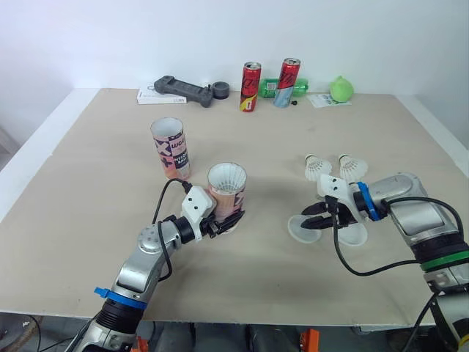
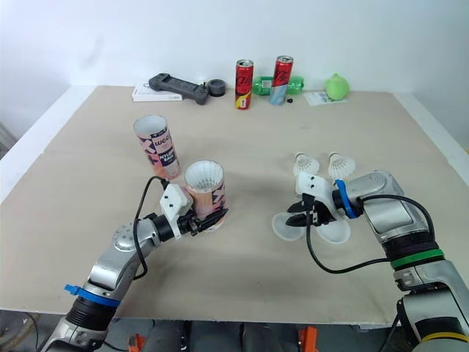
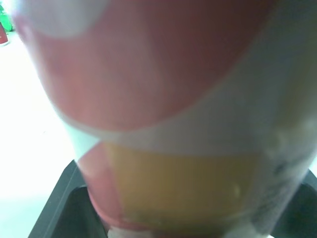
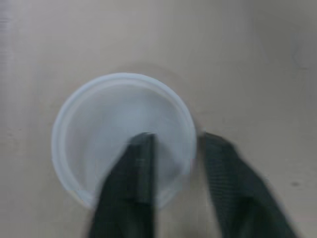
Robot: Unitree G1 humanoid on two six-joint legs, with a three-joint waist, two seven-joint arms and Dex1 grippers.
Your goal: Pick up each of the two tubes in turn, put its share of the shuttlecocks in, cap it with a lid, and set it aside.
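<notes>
Near tube (image 1: pixel 227 192): upright at the counter's (image 1: pixel 88 213) front-left, low on its wall clamped between the left gripper's (image 1: pixel 222 222) jaws. Left wrist view has the pink, white and yellow wall pressed tight between both black fingers (image 3: pixel 57 208). Whether its base rests on the counter cannot be told. A white feathered skirt shows in its open mouth.

Far tube (image 1: pixel 170 147): upright, open, free-standing, just behind the near tube and to its left; the two are apart.

Right gripper (image 1: pixel 309 218): low over the first lid (image 1: pixel 296 232), jaws spread. In the right wrist view one finger sits inside the lid's rim and the other outside it, with a gap at the rim; nothing pinched. Second lid (image 1: pixel 356 235) lies just beside the first, on the robot's right.

Two loose shuttlecocks (image 1: pixel 316 167) (image 1: pixel 353 166) rest side by side behind the lids.

Back edge: two cans (image 1: pixel 250 86) (image 1: pixel 287 82), a green bottle (image 1: pixel 272 88), a black tool (image 1: pixel 183 89).
</notes>
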